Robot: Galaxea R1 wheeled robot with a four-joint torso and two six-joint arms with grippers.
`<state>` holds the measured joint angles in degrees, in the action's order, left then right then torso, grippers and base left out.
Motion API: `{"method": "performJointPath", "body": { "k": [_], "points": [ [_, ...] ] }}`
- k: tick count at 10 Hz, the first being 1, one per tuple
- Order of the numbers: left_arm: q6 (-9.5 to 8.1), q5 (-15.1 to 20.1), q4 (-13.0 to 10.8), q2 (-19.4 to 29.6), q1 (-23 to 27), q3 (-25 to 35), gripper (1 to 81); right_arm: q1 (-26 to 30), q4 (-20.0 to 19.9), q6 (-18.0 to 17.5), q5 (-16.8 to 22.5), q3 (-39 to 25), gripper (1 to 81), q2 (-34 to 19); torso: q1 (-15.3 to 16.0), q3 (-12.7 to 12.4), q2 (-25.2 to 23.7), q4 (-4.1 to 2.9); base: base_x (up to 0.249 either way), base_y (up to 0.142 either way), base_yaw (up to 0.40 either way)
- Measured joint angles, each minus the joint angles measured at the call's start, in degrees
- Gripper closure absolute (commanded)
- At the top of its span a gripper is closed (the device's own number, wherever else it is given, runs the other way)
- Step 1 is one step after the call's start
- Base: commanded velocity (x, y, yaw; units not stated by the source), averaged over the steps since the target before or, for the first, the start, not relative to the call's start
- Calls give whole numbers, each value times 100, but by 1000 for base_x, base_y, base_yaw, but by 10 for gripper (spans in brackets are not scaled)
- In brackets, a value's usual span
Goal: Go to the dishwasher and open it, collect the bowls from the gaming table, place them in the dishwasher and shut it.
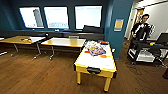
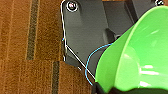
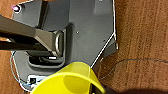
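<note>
The gaming table (image 1: 87, 61), white-topped with a yellow rim and yellow legs, stands a little ahead of me in the head view. On its far half lie a colourful flat pack (image 1: 95, 49) and orange discs (image 1: 103, 56). A bright lime green bowl (image 2: 140, 55) looms large in the left wrist view, tilted above my dark base plate, and my left gripper (image 2: 117, 90) is shut on its lower rim. My right gripper (image 3: 100, 89) is shut on a yellow bowl (image 3: 72, 80), which hangs over the base and the brown floor. The dishwasher is out of view.
Two wood-topped tables (image 1: 63, 42) (image 1: 17, 39) stand along a bench under the windows at the back left. A teal pillar (image 1: 117, 27) rises behind the gaming table. At the right a person (image 1: 141, 27) stands behind a cart (image 1: 142, 53). Open wood floor (image 1: 37, 72) lies to my left.
</note>
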<state>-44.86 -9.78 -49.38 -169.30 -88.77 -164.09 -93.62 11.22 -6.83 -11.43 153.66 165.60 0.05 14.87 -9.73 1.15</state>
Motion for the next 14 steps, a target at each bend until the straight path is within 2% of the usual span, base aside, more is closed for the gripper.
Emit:
{"method": "performJointPath", "body": {
  "k": [5, 8, 14],
  "points": [
    [0, 20, 5, -267, 43, -11, 811, 46, -2, 0, -11, 6, 811, 11, 0, -2, 0, 0, 0, 0, 0],
    [-6, 123, 27, -435, 32, -59, 811, 49, -4, 0, -5, 22, 811, 210, 0, -2, 0, 0, 0, 0, 0],
    [-15, 79, 35, -402, 27, -63, 811, 49, -4, 0, -5, 39, 811, 177, 0, -2, 0, 0, 0, 0, 0]
  ]
}}
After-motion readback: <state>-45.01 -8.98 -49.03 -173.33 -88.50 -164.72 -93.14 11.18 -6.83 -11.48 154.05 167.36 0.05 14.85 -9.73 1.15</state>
